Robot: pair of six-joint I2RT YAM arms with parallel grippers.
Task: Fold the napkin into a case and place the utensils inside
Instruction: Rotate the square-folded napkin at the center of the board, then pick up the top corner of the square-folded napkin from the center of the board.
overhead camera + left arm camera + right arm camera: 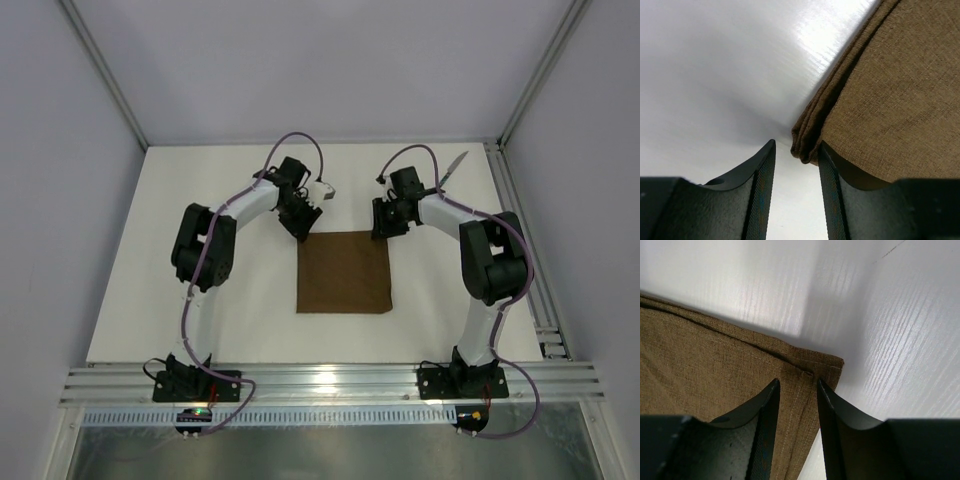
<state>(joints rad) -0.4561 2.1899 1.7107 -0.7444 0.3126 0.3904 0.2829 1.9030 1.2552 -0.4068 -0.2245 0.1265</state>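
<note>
Left claw (797, 146) and right claw (798, 382), both narrowly parted, sit at the napkin's (344, 272) far corners.

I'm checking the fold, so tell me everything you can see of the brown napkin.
The napkin is a dark brown, matte, woven cloth lying flat as a near-square on the white table. At its far corners the edges show stacked layers, so it looks folded. The open left hand straddles its far left corner. The open right hand sits over its far right corner. Whether either touches it is unclear.
</note>
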